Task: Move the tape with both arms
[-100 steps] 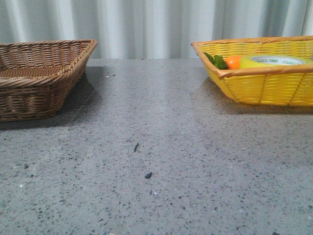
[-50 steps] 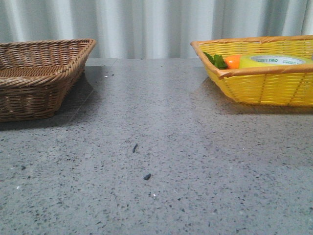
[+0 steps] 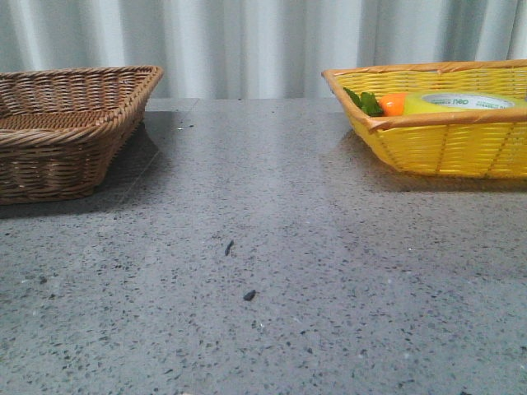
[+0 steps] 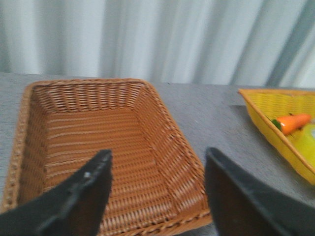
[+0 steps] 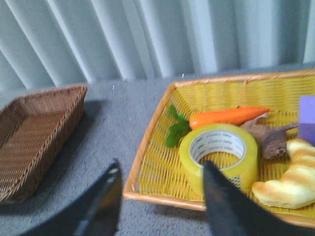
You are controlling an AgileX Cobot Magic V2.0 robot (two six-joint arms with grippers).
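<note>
Behind the yellow basket (image 3: 436, 144) rim, my tape (image 3: 461, 103) is half hidden; both tools (image 4: 157, 196) (image 5: 160, 204) gape empty over the grey speckled table (image 3: 272, 247), pale curtain (image 3: 247, 41) beyond.

Both grippers show broad, tapered, matte-black jaws.

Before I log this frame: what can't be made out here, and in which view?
- Front view: neither arm shows; the yellow basket wall hides all but the top of the tape, and the right edge crops the basket.
- Right wrist view: the purple block is cut by the edge; the brown item is too blurred to identify; the tape's green print is unreadable.
- Left wrist view: the left gripper covers the brown basket front rim.
</note>
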